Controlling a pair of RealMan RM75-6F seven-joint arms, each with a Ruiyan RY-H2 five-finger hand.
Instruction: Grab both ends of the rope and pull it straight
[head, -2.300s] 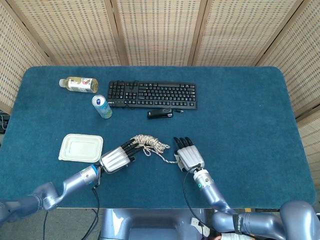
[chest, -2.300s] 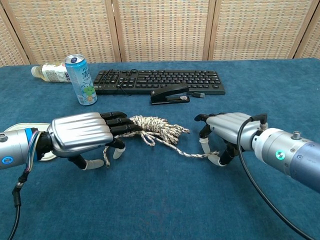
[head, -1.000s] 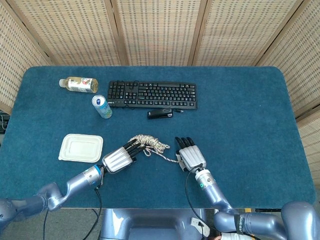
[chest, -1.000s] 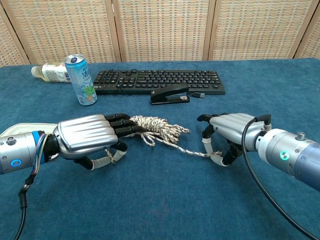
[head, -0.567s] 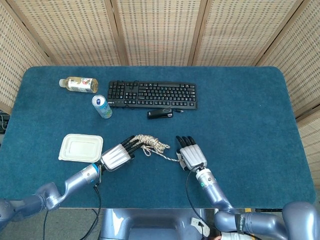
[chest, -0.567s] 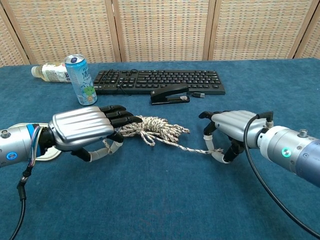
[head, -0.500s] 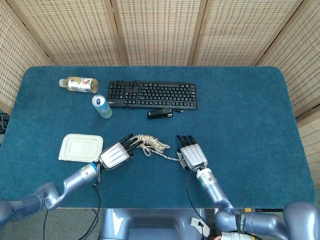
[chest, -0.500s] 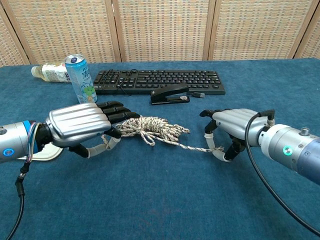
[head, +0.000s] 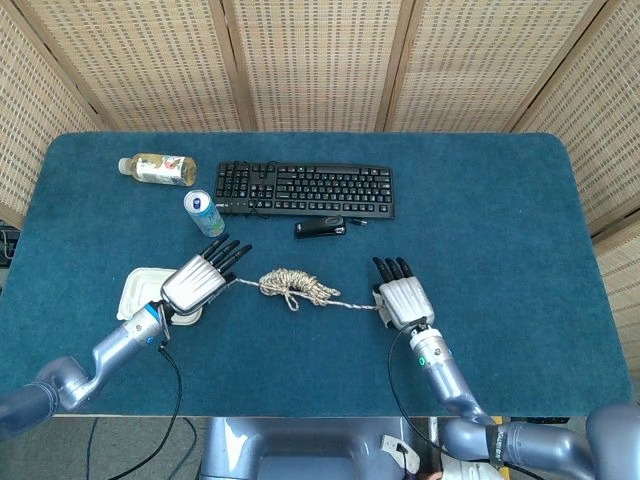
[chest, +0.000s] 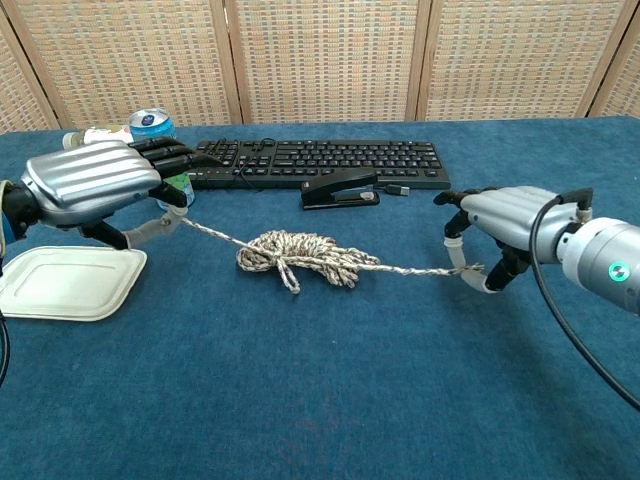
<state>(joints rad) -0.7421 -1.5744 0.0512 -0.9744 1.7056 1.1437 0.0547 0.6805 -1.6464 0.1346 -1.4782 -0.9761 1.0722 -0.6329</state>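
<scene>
The speckled rope (head: 292, 287) (chest: 300, 257) lies on the blue table with a tangled coil in its middle and a strand running out to each side. My left hand (head: 198, 278) (chest: 95, 183) pinches the left end, raised above the white lid, and that strand climbs taut from the coil. At the other side my right hand (head: 403, 300) (chest: 500, 226) pinches the right end close to the table; its strand runs nearly straight from the coil.
A white food-box lid (head: 140, 292) (chest: 68, 281) lies under my left hand. Behind the rope are a black stapler (head: 320, 228) (chest: 340, 190), a black keyboard (head: 305, 189) (chest: 320, 160), a drink can (head: 204, 213) (chest: 153, 123) and a lying bottle (head: 158, 168).
Both hands have moved apart: the left one up and leftward over the lid, the right one rightward. The strands have drawn out of the coil, which is still about the same size.
</scene>
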